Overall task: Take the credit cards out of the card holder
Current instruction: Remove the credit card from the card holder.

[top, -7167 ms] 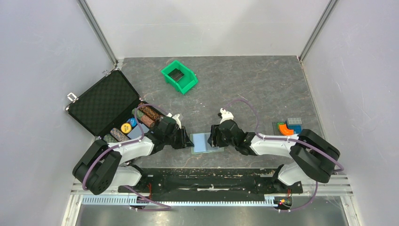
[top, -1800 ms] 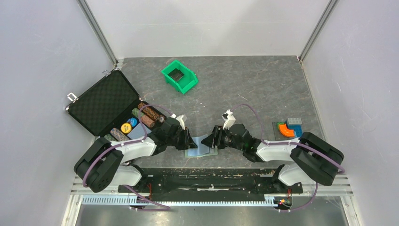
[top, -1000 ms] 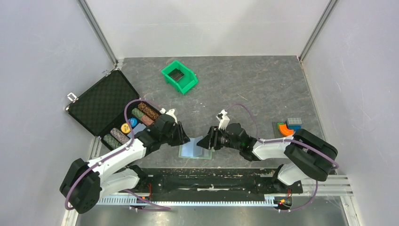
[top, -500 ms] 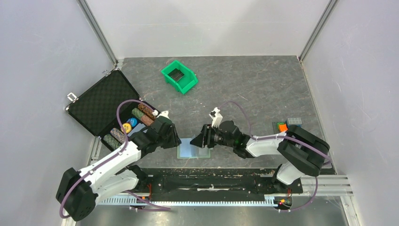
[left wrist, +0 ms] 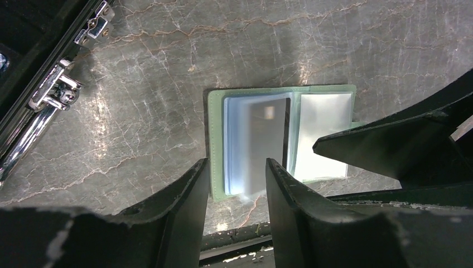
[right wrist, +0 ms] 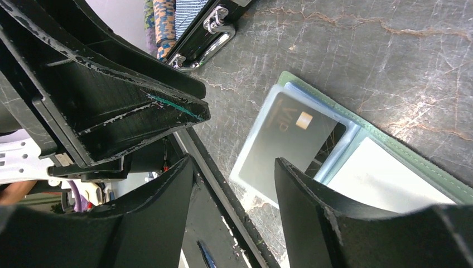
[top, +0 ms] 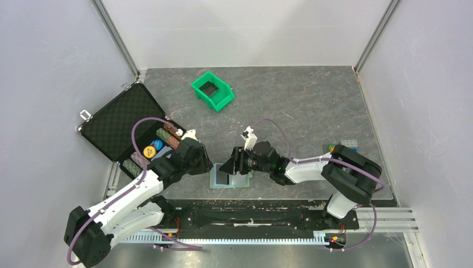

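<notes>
Found card holder open on the surface, dark credit card inside. Found left hand, right hand apart, empty.

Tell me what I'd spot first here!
The left gripper and right gripper hover over an open card holder at the table's near edge, a dark credit card showing in its clear sleeve. A green bin sits at the far side, and a black case of poker chips lies open on the left.
</notes>
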`<move>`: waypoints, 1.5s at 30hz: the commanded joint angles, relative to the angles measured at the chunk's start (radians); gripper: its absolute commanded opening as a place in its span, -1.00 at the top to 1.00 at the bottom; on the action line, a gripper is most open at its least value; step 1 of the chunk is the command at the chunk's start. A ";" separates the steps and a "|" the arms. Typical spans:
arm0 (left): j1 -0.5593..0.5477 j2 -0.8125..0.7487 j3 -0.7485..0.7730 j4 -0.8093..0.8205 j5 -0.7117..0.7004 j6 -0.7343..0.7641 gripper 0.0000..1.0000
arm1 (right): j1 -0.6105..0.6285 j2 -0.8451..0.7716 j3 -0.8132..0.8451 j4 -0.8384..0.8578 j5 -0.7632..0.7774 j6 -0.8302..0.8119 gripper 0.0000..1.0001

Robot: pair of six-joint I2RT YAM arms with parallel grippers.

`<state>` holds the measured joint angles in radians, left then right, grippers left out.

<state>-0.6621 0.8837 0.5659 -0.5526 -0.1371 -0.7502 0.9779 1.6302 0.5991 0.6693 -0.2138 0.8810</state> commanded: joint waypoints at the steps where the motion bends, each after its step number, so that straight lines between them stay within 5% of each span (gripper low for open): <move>1: 0.007 -0.007 0.025 0.002 -0.032 0.003 0.00 | 0.005 0.020 0.049 0.002 -0.024 -0.012 -0.20; 11: 0.006 0.051 -0.027 0.093 0.090 0.022 0.04 | 0.007 -0.027 0.058 -0.176 0.074 -0.112 -0.14; 19: 0.006 0.195 -0.082 0.220 0.133 -0.002 0.28 | -0.013 -0.014 0.009 -0.116 0.051 -0.120 0.45; 45: 0.006 0.239 -0.141 0.259 0.123 0.006 0.49 | -0.036 0.122 0.004 -0.024 0.001 -0.089 0.43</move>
<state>-0.6579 1.1198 0.4458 -0.3164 -0.0166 -0.7506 0.9478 1.7344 0.6090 0.5945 -0.2100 0.7918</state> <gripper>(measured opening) 0.258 0.286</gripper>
